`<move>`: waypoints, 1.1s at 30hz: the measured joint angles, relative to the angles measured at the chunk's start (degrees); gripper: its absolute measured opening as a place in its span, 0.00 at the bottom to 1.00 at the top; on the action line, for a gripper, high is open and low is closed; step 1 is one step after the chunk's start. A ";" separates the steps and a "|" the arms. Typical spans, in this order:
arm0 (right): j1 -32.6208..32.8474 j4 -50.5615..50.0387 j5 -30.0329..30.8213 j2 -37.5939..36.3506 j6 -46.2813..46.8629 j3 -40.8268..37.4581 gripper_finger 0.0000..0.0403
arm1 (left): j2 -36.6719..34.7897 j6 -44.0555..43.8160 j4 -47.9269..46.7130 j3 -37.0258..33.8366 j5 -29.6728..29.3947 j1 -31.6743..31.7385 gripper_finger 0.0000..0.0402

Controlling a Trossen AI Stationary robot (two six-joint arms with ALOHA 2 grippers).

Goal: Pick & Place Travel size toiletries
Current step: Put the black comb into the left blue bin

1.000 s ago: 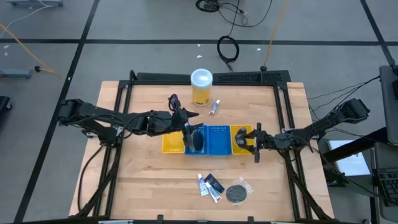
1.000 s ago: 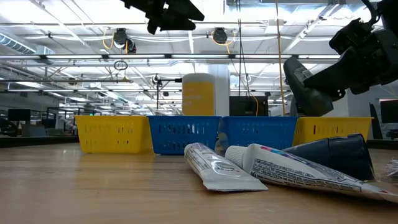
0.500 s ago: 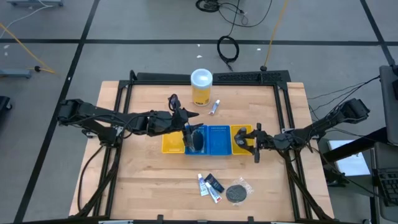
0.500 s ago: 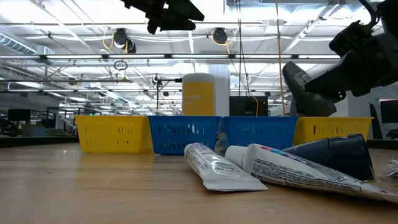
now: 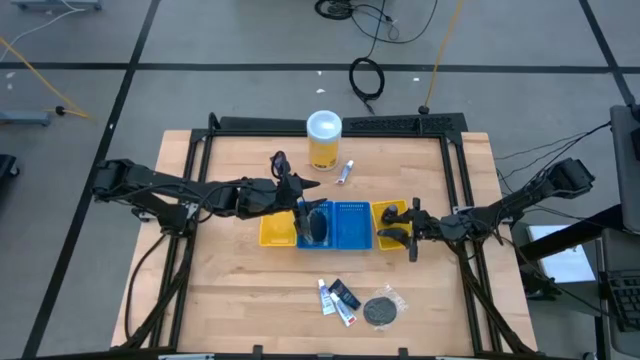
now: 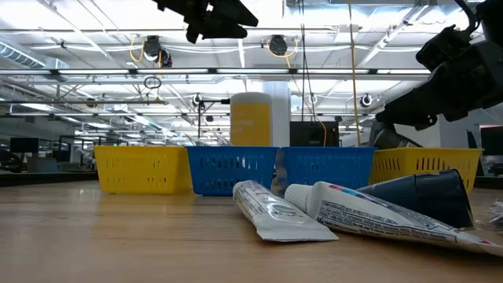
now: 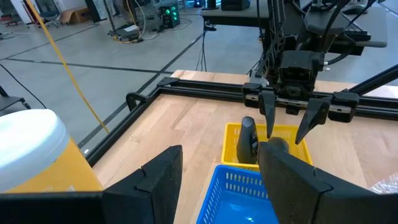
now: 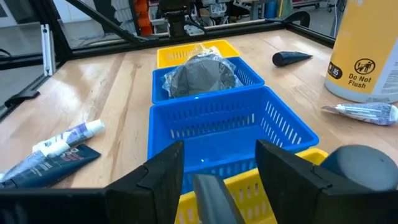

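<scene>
Right gripper [image 5: 404,227] stands at centre-right of the high view over the right-hand yellow tray [image 5: 385,213], jaws apart, gripping nothing; a dark oval piece [image 7: 248,138] stands in that tray. Left gripper [image 5: 298,200], left of centre, hangs spread and empty. More toiletries [image 5: 338,299] lie at lower centre; a wrapped disc [image 8: 199,72] sits in a blue tray [image 8: 245,71].

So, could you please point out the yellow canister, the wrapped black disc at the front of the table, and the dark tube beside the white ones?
yellow canister [image 5: 324,127]: high view, on its white lid.
wrapped black disc [image 5: 380,309]: high view, centre of the disc.
dark tube [image 6: 424,197]: low view, on its body.
</scene>
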 joint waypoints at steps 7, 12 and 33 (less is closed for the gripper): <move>-0.04 5.17 -6.56 0.00 0.10 0.02 0.47 | 0.00 0.15 -0.02 -0.02 0.00 0.00 0.52; 0.04 3.91 -15.73 0.00 5.40 1.64 0.45 | 0.00 0.39 0.00 -0.02 0.00 0.00 0.52; 20.71 -6.56 -21.59 0.09 43.11 5.38 0.36 | 0.00 0.95 -0.52 -0.02 0.02 0.00 0.52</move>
